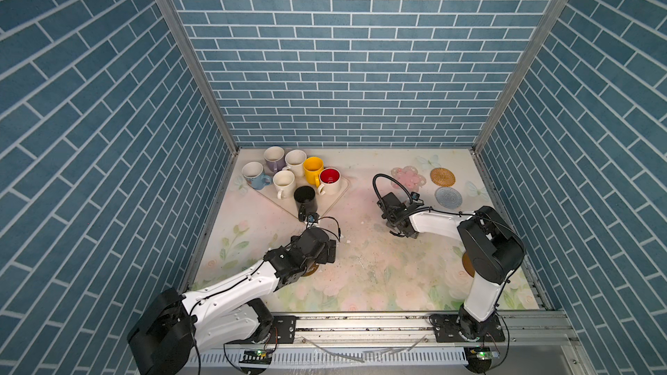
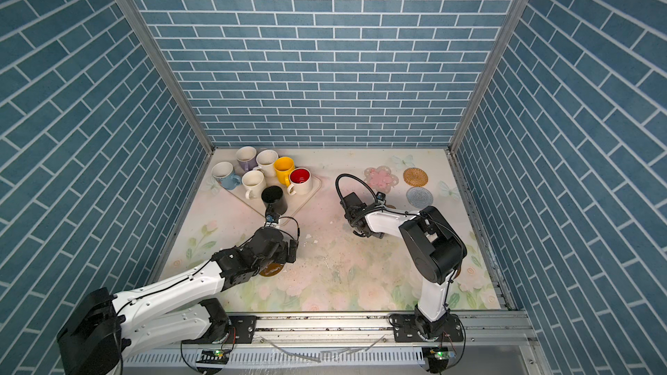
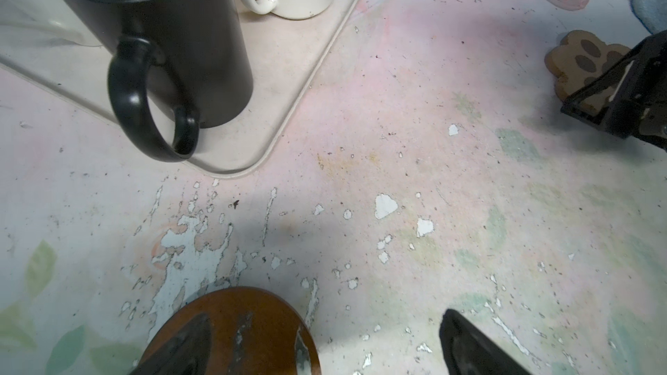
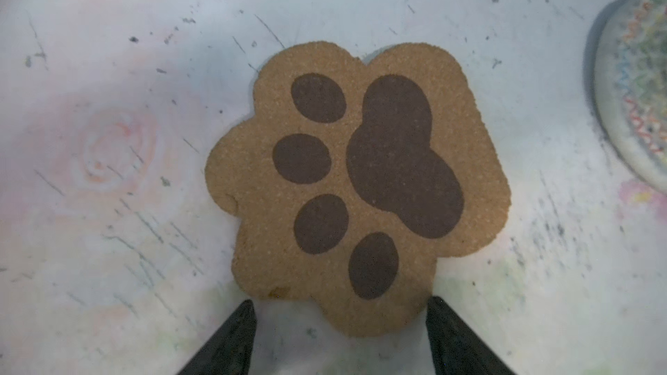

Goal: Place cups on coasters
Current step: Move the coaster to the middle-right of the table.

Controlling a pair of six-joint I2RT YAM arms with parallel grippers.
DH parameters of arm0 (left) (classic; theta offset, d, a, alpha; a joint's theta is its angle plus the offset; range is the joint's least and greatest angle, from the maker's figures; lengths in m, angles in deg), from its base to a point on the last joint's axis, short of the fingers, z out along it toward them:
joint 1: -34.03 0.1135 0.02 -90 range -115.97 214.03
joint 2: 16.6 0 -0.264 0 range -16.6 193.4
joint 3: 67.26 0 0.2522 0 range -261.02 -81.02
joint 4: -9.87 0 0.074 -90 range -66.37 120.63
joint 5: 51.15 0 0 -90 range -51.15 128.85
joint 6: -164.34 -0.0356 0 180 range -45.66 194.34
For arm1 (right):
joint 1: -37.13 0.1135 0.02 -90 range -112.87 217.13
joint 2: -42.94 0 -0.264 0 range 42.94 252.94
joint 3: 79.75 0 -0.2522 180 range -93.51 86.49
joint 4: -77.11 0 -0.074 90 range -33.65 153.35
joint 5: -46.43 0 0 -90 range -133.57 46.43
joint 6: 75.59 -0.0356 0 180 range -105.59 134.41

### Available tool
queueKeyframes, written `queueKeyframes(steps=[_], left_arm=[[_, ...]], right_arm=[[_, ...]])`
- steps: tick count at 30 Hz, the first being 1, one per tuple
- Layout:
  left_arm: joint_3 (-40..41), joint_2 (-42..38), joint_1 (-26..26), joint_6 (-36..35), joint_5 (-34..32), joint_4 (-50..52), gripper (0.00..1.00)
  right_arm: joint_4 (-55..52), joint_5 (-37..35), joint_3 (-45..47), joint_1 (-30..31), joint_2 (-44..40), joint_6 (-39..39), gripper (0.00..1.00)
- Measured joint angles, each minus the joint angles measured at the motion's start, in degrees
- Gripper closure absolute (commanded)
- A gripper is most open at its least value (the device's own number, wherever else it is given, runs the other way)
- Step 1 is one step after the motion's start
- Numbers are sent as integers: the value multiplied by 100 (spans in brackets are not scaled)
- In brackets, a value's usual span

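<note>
Black mug point(image 1: 305, 199), near 12 o'clock of wide-open, empty left gripper point(image 3: 325, 342), looks heavy, slick, brittle: take its 6-o'clock handle point(image 3: 124, 102); right gripper point(image 4: 339, 337) parted, empty.

7 mugs point(image 2: 253, 182) bunched on/by cream tray point(image 2: 305, 199), far-left corner; black mug point(image 2: 273, 198) frontmost, yellow mug point(image 2: 283, 167) next to red-inside mug point(image 2: 300, 179). Far right: flower coaster point(image 2: 380, 177), rattan coaster point(image 2: 415, 176), blue woven coaster point(image 2: 419, 197), all bare. L arm point(image 2: 173, 286) partly covers brown disc point(image 2: 270, 270). R arm point(image 2: 382, 220) nr flower coaster.
</note>
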Motion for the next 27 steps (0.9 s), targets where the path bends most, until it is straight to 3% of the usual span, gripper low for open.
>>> queueKeyframes(steps=[27], left_arm=[[-52,-216,1309,94,719,448,1]], right_arm=[[365,461,-461,-393,286,1759,24]])
